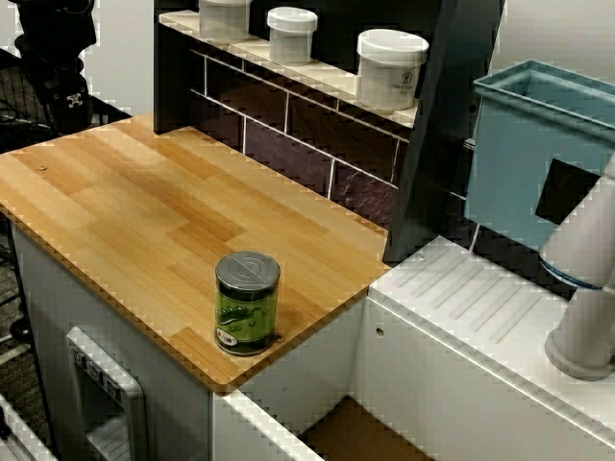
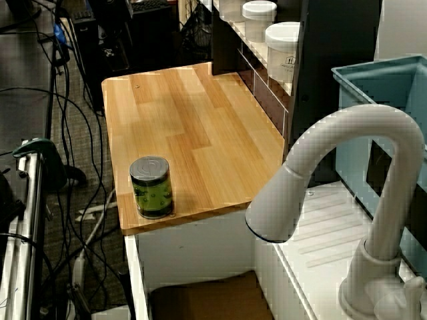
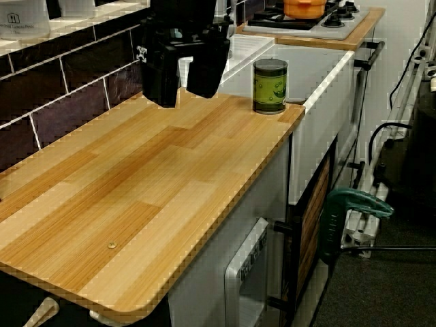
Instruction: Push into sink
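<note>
A green can with a grey lid stands upright at the front corner of the wooden counter, right by the edge above the sink. Only a strip of the sink's brown floor shows. In the view past the tap, the can stands close to the counter edge, with the sink below it. In the view along the counter, my black gripper hangs open above the wood near the tiled wall, well short of the can, with nothing between its fingers. From the front, the gripper is at the far left end.
A white tap arches over the ridged drainboard. A teal bin stands behind the drainboard. White jars line the shelf above the dark tiles. A stove with an orange pot lies beyond the sink unit.
</note>
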Controlling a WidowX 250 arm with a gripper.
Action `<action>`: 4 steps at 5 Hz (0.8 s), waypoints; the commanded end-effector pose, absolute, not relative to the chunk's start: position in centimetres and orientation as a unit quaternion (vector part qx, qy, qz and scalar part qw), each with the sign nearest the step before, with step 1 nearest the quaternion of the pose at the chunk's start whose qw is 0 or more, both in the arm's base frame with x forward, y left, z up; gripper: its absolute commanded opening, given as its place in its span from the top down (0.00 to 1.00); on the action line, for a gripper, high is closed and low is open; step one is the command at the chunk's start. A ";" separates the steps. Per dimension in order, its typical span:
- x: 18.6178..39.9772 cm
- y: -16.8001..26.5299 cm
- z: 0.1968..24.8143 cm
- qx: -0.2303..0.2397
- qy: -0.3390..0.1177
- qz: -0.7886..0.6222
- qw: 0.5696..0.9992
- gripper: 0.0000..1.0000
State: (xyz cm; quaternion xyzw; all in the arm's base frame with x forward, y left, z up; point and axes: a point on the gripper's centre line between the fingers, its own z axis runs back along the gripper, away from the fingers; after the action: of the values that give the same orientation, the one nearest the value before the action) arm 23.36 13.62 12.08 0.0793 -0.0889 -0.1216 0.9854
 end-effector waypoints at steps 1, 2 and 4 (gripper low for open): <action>23.4 13.6 12.1 0.079 -0.089 -0.122 0.985 0.00; 22.4 13.8 12.2 0.081 -0.094 -0.126 0.984 0.00; 22.7 15.2 11.6 0.104 -0.110 -0.125 0.981 0.00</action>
State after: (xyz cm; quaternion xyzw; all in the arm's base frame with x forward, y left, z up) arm 22.41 14.75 10.88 0.0902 -0.0971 -0.1194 0.9840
